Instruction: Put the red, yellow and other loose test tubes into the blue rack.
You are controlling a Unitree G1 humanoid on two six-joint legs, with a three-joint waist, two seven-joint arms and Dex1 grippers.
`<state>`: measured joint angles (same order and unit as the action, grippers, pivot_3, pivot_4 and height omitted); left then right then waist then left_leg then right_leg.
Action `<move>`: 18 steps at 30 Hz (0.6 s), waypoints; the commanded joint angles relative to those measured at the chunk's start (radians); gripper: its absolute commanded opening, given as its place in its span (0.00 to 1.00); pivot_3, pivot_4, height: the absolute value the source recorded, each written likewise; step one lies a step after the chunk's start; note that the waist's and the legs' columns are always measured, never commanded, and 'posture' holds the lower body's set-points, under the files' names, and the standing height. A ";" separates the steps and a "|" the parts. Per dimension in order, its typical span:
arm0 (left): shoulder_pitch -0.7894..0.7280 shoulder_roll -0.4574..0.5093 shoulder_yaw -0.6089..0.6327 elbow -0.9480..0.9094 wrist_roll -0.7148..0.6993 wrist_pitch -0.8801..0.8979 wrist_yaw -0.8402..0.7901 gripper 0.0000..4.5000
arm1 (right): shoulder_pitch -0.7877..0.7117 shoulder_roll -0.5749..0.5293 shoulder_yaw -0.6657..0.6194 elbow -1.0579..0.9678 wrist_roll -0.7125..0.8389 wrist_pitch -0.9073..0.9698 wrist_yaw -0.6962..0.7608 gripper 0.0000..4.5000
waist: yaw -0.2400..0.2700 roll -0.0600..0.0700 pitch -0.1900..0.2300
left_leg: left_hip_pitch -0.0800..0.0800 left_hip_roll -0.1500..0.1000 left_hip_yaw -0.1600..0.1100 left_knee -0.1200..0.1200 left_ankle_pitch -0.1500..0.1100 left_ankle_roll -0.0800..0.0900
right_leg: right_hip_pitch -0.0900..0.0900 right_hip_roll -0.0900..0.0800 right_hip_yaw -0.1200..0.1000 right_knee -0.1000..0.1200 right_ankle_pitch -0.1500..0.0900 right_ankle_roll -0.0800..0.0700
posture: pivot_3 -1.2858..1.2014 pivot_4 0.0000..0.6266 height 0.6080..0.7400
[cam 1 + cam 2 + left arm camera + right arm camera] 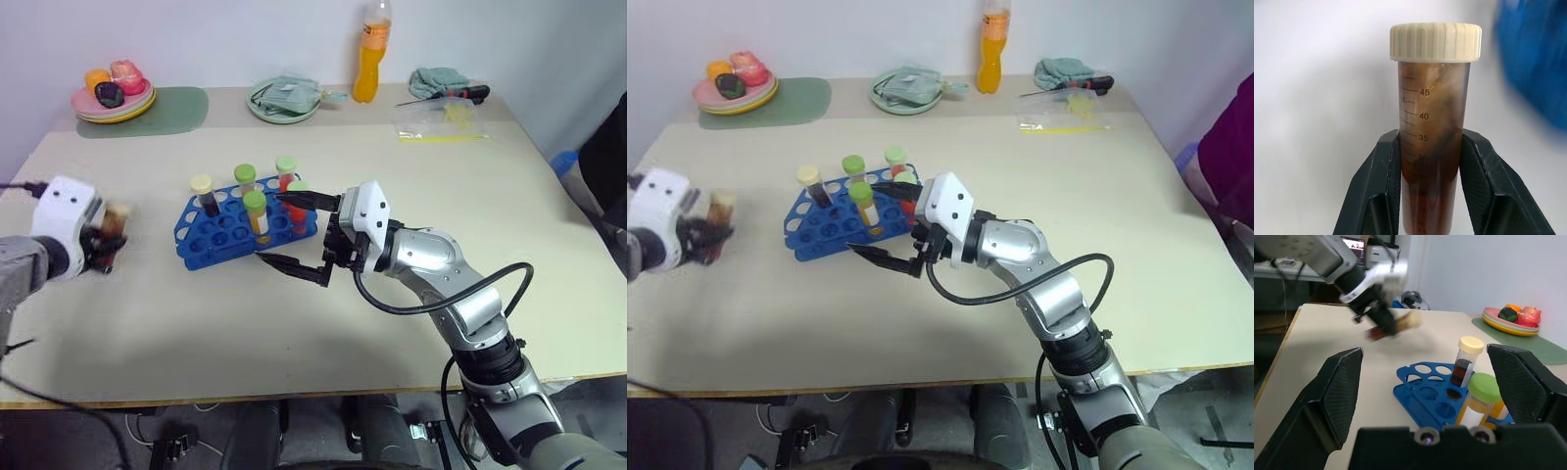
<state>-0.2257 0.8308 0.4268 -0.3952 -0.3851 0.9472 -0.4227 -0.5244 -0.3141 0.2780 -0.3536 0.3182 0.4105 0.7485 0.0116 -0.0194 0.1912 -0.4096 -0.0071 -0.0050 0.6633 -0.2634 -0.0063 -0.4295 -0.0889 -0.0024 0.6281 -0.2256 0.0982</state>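
The blue rack (pixel 201 250) stands left of the table's middle and holds several capped test tubes: a dark one with a cream cap (pixel 204 194), a yellow one with a green cap (pixel 255 208) and a red one with a green cap (pixel 297 196). Well to its left, above the table, my left gripper (pixel 106 240) is shut on a loose tube of brown liquid with a cream cap (pixel 1432 122); its fingers (pixel 1378 186) clamp the lower half. My right gripper (pixel 271 228) hangs open at the rack's right end, pointing left, with nothing held.
Along the far edge are a plate of fruit (pixel 113 98) on a green mat (pixel 176 108), a bowl with a cloth (pixel 284 98), an orange bottle (pixel 370 54), a plastic bag (pixel 441 122) and a screwdriver (pixel 460 94). A person's sleeve (pixel 1229 147) shows at the right.
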 commanded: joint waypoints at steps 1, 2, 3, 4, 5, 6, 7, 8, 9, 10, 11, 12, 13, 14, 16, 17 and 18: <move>0.023 -0.167 0.049 -0.180 -0.014 -0.188 0.081 0.37 | 0.027 -0.007 -0.049 0.023 -0.010 -0.027 -0.028 1.00 | 0.000 -0.001 -0.001 | 0.000 -0.001 0.000 0.000 0.000 0.000 | 0.000 -0.001 0.000 0.000 0.001 0.001 | 0.52 0.24 1.00; 0.043 -0.234 0.031 -0.221 -0.017 -0.237 0.097 0.37 | 0.037 -0.012 -0.061 0.035 -0.015 -0.033 -0.037 1.00 | 0.000 -0.001 -0.001 | 0.000 -0.002 0.000 0.000 0.000 0.000 | 0.001 -0.002 0.000 -0.001 0.001 0.001 | 0.52 0.24 1.00; 0.065 -0.296 0.014 -0.254 -0.022 -0.288 0.105 0.37 | 0.045 -0.015 -0.071 0.044 -0.019 -0.038 -0.046 1.00 | 0.000 -0.001 -0.001 | 0.000 -0.003 0.000 0.000 0.000 0.000 | 0.001 -0.003 0.000 0.000 0.001 0.001 | 0.52 0.24 1.00; 0.084 -0.354 -0.001 -0.277 -0.018 -0.336 0.120 0.37 | 0.051 -0.017 -0.080 0.050 -0.022 -0.040 -0.054 1.00 | -0.001 -0.001 -0.001 | 0.000 -0.004 0.000 0.001 0.000 0.000 | 0.001 -0.004 0.000 0.000 0.001 0.002 | 0.52 0.24 1.00; 0.100 -0.405 -0.019 -0.294 -0.002 -0.378 0.147 0.37 | 0.055 -0.018 -0.088 0.055 -0.023 -0.041 -0.061 1.00 | -0.001 -0.001 -0.001 | 0.000 -0.004 0.001 0.001 0.000 0.000 | 0.001 -0.004 0.000 0.000 0.001 0.002 | 0.52 0.24 1.00; 0.132 -0.456 -0.072 -0.294 0.053 -0.446 0.180 0.37 | 0.062 -0.021 -0.100 0.059 -0.026 -0.042 -0.069 1.00 | -0.002 -0.001 -0.001 | 0.000 -0.004 0.001 0.001 0.000 0.000 | 0.001 -0.004 0.000 0.000 0.001 0.002 | 0.52 0.24 1.00; 0.163 -0.486 -0.127 -0.286 0.115 -0.510 0.204 0.37 | 0.067 -0.025 -0.109 0.061 -0.028 -0.044 -0.076 1.00 | -0.002 -0.001 -0.001 | 0.000 -0.004 0.000 0.001 0.000 0.000 | 0.001 -0.004 0.000 0.000 0.001 0.002 | 0.52 0.24 1.00; 0.190 -0.501 -0.187 -0.263 0.187 -0.584 0.218 0.37 | 0.072 -0.028 -0.116 0.063 -0.030 -0.045 -0.081 1.00 | -0.001 -0.001 -0.001 | 0.001 -0.004 0.001 0.000 0.000 0.000 | 0.001 -0.004 0.000 0.000 0.001 0.002 | 0.52 0.24 1.00; 0.208 -0.516 -0.239 -0.230 0.259 -0.653 0.243 0.37 | 0.076 -0.029 -0.123 0.064 -0.031 -0.044 -0.086 1.00 | -0.001 -0.001 -0.001 | 0.001 -0.004 0.001 0.000 0.000 0.000 | 0.001 -0.003 0.000 0.000 0.001 0.002 | 0.52 0.24 1.00; 0.216 -0.532 -0.274 -0.193 0.311 -0.711 0.267 0.37 | 0.079 -0.030 -0.127 0.063 -0.034 -0.044 -0.090 1.00 | -0.001 -0.001 -0.001 | 0.001 -0.003 0.001 0.000 0.000 0.000 | 0.001 -0.002 0.000 0.000 0.001 0.001 | 0.52 0.24 1.00; 0.217 -0.559 -0.297 -0.159 0.339 -0.759 0.292 0.37 | 0.082 -0.031 -0.129 0.063 -0.036 -0.044 -0.094 1.00 | 0.000 -0.001 -0.001 | 0.001 -0.003 0.001 0.000 0.000 0.000 | 0.001 -0.002 0.000 0.000 0.001 0.001 | 0.52 0.24 1.00; 0.217 -0.581 -0.321 -0.124 0.364 -0.809 0.312 0.37 | 0.085 -0.031 -0.131 0.062 -0.037 -0.041 -0.098 1.00 | 0.001 -0.001 -0.001 | 0.001 -0.003 0.001 0.000 0.000 0.000 | 0.002 -0.001 0.000 0.000 0.001 0.000 | 0.52 0.24 1.00; 0.217 -0.602 -0.340 -0.087 0.388 -0.852 0.331 0.37 | 0.089 -0.030 -0.133 0.060 -0.037 -0.038 -0.102 1.00 | 0.001 -0.001 -0.001 | 0.001 -0.003 0.000 0.001 0.000 0.000 | 0.002 0.000 0.000 0.000 0.001 0.000 | 0.52 0.24 1.00; 0.216 -0.626 -0.351 -0.055 0.387 -0.882 0.337 0.37 | 0.094 -0.031 -0.134 0.057 -0.037 -0.037 -0.103 1.00 | 0.001 -0.001 -0.001 | 0.001 -0.002 0.000 0.001 0.000 0.000 | 0.002 0.000 0.000 0.000 0.001 0.000 | 0.52 0.24 1.00; 0.209 -0.651 -0.364 -0.005 0.394 -0.936 0.344 0.37 | 0.102 -0.033 -0.134 0.053 -0.037 -0.036 -0.104 1.00 | 0.000 -0.001 -0.001 | 0.001 -0.002 0.000 0.001 0.000 0.001 | 0.002 0.000 0.000 0.000 0.001 0.001 | 0.52 0.24 1.00; 0.201 -0.660 -0.369 0.018 0.395 -0.956 0.345 0.37 | 0.106 -0.034 -0.133 0.051 -0.037 -0.035 -0.104 1.00 | 0.000 -0.001 -0.001 | 0.001 -0.002 0.000 0.001 0.000 0.001 | 0.002 0.000 0.000 0.000 0.001 0.002 | 0.52 0.24 1.00; 0.194 -0.664 -0.373 0.036 0.400 -0.973 0.348 0.37 | 0.110 -0.036 -0.133 0.049 -0.038 -0.034 -0.104 1.00 | 0.000 -0.001 -0.001 | 0.001 -0.002 0.000 0.001 0.000 0.001 | 0.002 0.000 0.000 0.000 0.001 0.002 | 0.52 0.24 1.00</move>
<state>-0.0143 0.1704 0.0545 -0.3569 -0.0012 0.0306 -0.0851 -0.4124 -0.3445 0.1625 -0.2696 0.2781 0.3869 0.6508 0.0114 -0.0205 0.1900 -0.4082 -0.0092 -0.0049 0.6645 -0.2634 -0.0057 -0.4272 -0.0883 -0.0025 0.6284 -0.2243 0.1000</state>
